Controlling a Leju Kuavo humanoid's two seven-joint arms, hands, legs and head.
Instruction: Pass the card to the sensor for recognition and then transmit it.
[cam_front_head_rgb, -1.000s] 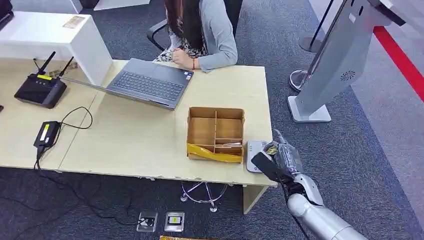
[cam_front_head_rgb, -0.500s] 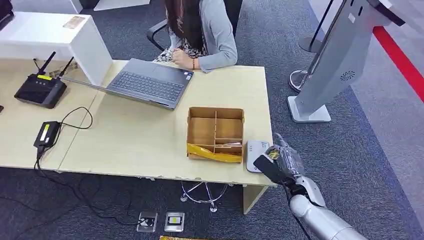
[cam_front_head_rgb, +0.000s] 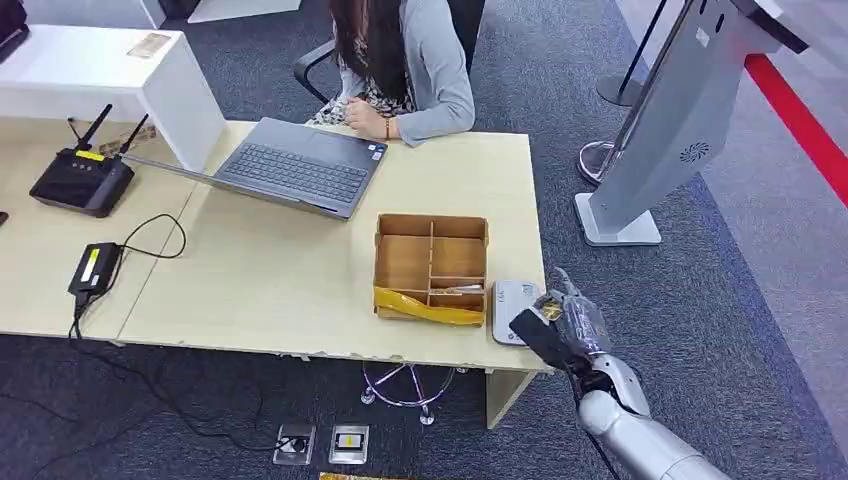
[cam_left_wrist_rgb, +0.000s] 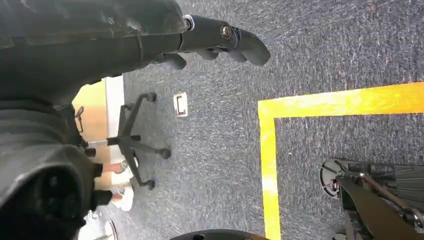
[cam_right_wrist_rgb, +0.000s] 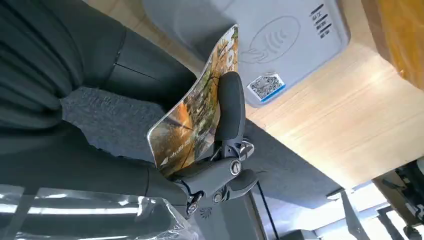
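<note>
right hand (cam_front_head_rgb: 562, 322) clamped on card (cam_right_wrist_rgb: 197, 107), held at bench (cam_front_head_rgb: 300, 270) corner, just 3 o'clock of sensor (cam_front_head_rgb: 512, 298) | left hand (cam_left_wrist_rgb: 220, 42) hangs over carpet, fingers extended, grips nothing | progress: card not yet flat over sensor; recognition, transfer left | room: divided box (cam_front_head_rgb: 432, 265) at sensor's 9 o'clock; open floor at 3 o'clock
</note>
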